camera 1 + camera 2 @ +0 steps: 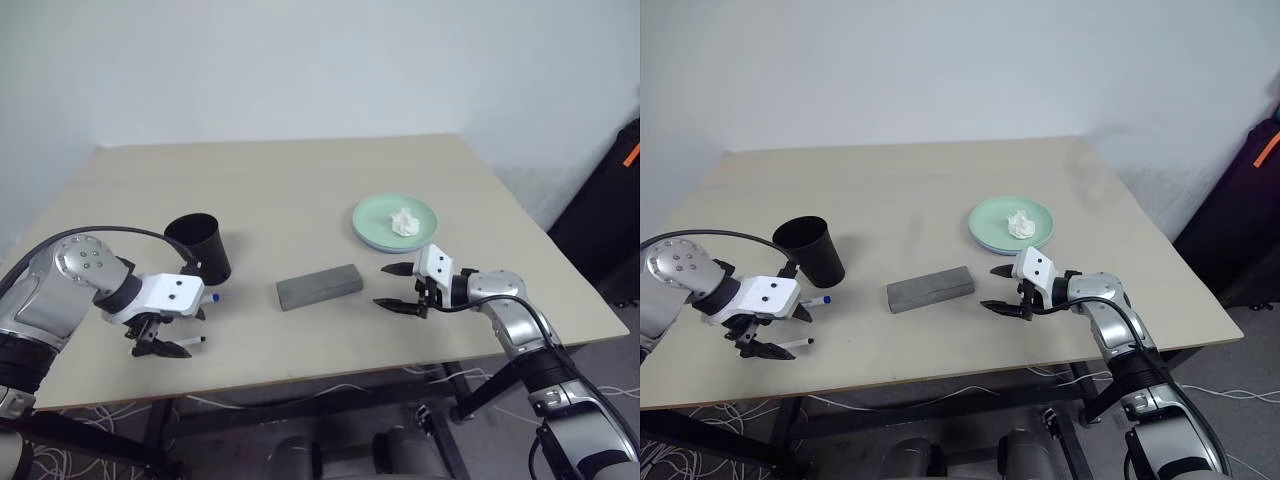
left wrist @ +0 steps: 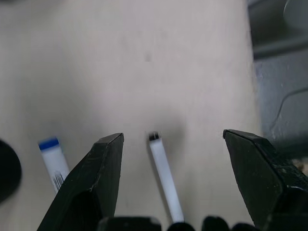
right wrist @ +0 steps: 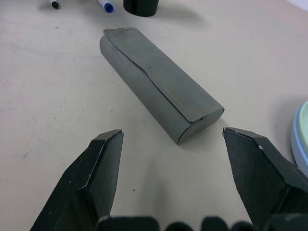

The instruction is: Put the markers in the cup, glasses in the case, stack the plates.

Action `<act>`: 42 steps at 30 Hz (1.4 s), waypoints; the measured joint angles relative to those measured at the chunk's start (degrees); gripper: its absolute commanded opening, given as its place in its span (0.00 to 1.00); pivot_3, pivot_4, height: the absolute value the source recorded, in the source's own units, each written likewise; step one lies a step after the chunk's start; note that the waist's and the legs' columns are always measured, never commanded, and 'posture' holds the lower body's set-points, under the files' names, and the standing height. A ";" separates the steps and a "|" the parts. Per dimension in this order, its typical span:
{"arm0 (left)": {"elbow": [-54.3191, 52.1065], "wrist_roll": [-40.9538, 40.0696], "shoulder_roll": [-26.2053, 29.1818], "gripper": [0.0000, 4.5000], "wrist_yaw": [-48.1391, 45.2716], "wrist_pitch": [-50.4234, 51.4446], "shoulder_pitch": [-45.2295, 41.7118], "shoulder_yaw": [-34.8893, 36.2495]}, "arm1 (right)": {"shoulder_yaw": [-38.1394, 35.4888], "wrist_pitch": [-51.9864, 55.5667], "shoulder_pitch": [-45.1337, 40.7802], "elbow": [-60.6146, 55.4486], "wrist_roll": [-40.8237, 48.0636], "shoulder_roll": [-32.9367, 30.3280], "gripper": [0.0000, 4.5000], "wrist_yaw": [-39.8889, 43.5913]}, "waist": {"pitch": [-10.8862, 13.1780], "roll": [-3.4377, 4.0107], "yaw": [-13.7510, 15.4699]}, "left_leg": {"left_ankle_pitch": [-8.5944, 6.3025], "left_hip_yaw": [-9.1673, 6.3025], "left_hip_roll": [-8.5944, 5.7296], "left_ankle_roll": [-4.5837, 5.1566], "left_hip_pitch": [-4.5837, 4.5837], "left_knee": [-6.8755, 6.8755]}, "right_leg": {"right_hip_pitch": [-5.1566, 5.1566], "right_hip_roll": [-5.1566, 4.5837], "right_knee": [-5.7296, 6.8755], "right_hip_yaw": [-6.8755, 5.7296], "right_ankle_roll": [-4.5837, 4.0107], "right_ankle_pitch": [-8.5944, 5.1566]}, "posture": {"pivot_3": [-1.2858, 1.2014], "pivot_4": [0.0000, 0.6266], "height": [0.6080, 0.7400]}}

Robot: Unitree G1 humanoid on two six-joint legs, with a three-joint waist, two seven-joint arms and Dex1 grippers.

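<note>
Both arms are silver-grey metal with black joints; each wrist carries a white block ahead of black pointed fingers — a thin black cable loops over each forearm.

the left arm comes in from the lower left of the head view, elbow bent, wrist turned steeply downward. the left gripper hangs low at the left of the frame, jaws spread wide with nothing between them. the right arm rises from the lower right corner, forearm angled up and leftward. the right gripper points left, nearly level, jaws wide apart and empty.
</note>
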 measured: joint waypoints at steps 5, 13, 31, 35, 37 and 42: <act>3.82 3.01 0.00 0.79 0.00 -3.65 -0.10 -1.40 | 0.01 0.00 -0.03 0.00 0.00 0.03 0.80 -0.06 | 0.00 0.00 -0.01 | 0.00 0.01 0.02 -0.01 -0.03 -0.01 | -0.04 0.01 0.00 0.00 0.00 0.00 | 0.52 0.00 1.00; 8.28 7.15 -0.10 0.79 0.07 -7.05 -0.11 -2.32 | 0.01 0.00 -0.03 0.00 0.00 0.02 0.80 -0.17 | 0.00 0.00 0.00 | -0.01 0.02 0.05 -0.01 -0.03 -0.02 | -0.05 0.00 0.01 -0.01 0.00 0.00 | 0.52 0.00 1.00; 9.35 9.81 -1.32 0.01 2.80 -8.12 0.75 -1.99 | 0.01 0.00 -0.03 0.00 0.00 0.07 0.80 -0.78 | -0.02 0.02 -0.03 | -0.01 0.09 0.06 -0.01 0.00 -0.07 | -0.08 -0.01 0.00 0.01 0.00 0.00 | 0.52 0.00 1.00; 8.53 9.48 -1.31 0.01 2.72 -7.38 1.21 -1.66 | 0.01 0.00 -0.03 0.01 0.00 0.10 0.80 -0.77 | -0.02 0.03 -0.03 | -0.01 0.11 0.06 -0.01 0.01 -0.07 | -0.07 -0.03 0.00 0.01 0.00 0.00 | 0.52 0.00 1.00; 7.21 8.16 -1.61 0.01 2.21 -6.40 1.78 -1.13 | 0.01 0.00 -0.03 0.03 0.00 0.09 0.80 -0.76 | -0.01 0.03 -0.02 | -0.01 0.10 0.07 -0.01 0.00 -0.07 | -0.07 -0.05 0.00 0.01 0.00 0.00 | 0.52 0.00 1.00; 0.29 -2.30 -10.10 0.01 2.97 3.57 1.56 3.91 | 0.13 -0.04 -0.06 0.25 0.00 0.29 0.80 -0.74 | -0.02 0.01 0.63 | 0.00 0.00 0.14 0.00 -0.10 0.09 | -0.01 -0.10 -0.01 -0.11 0.01 0.00 | 0.52 0.00 1.00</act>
